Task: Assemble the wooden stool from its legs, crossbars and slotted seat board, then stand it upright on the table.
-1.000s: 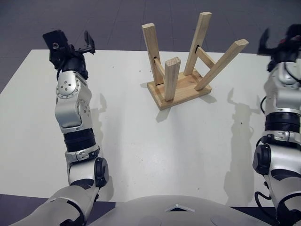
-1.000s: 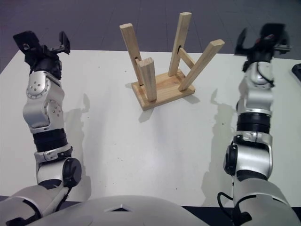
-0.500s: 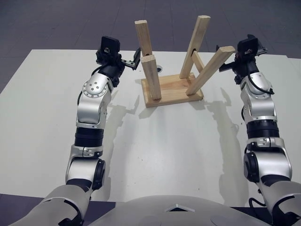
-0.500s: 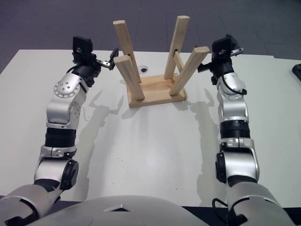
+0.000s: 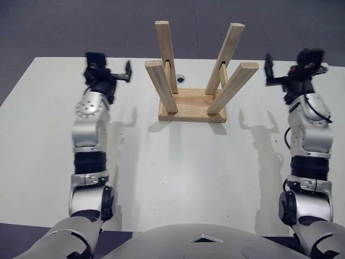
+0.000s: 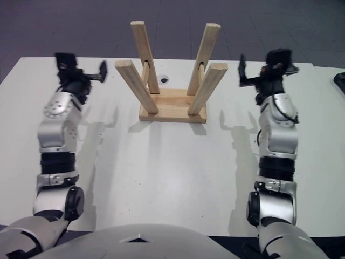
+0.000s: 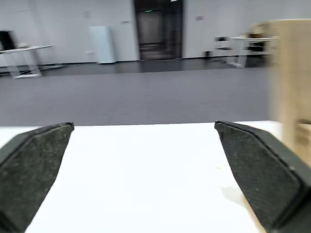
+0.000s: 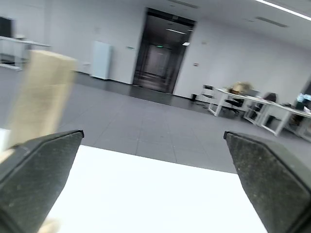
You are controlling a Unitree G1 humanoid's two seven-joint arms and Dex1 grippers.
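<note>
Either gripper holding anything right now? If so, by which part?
Nothing is held. The left gripper and right gripper are both open and empty, one on each side of the stool, which sits legs-up on the table.

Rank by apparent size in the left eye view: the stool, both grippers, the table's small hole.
1. Stool.
2. Left gripper and right gripper, about alike, so unranked.
3. Small hole.

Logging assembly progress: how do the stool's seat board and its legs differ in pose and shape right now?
The seat board lies flat on the table; the legs stick up from it, splayed outward. The seat board is a broad slab; the legs are long narrow bars. Both are pale wood and joined together, the whole standing upside down.
</note>
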